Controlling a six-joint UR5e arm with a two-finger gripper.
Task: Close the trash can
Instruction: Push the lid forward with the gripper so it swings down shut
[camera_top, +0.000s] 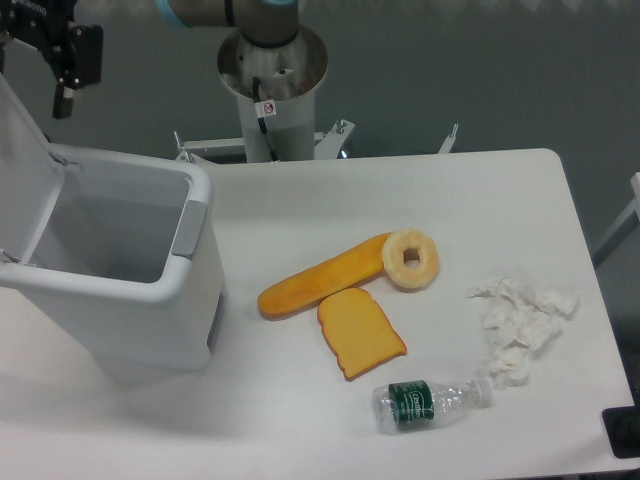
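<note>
Your trash can (120, 290) looks light and stiff; push its raised lid (20, 170) at the left edge. The gripper (40, 85), upper left, is open.

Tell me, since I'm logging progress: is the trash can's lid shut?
No, the trash can stands open, its lid raised at the left and the inside showing.

**Bin open, pincer overhead**

The bin (110, 270) sits on the table (480, 200), lid (20, 170) upright. The black pincer (40, 70) hangs above the lid. Nearby lie a baguette (320, 277), donut (411, 259), toast (360, 332), bottle (430, 400) and tissue (520, 325).
</note>
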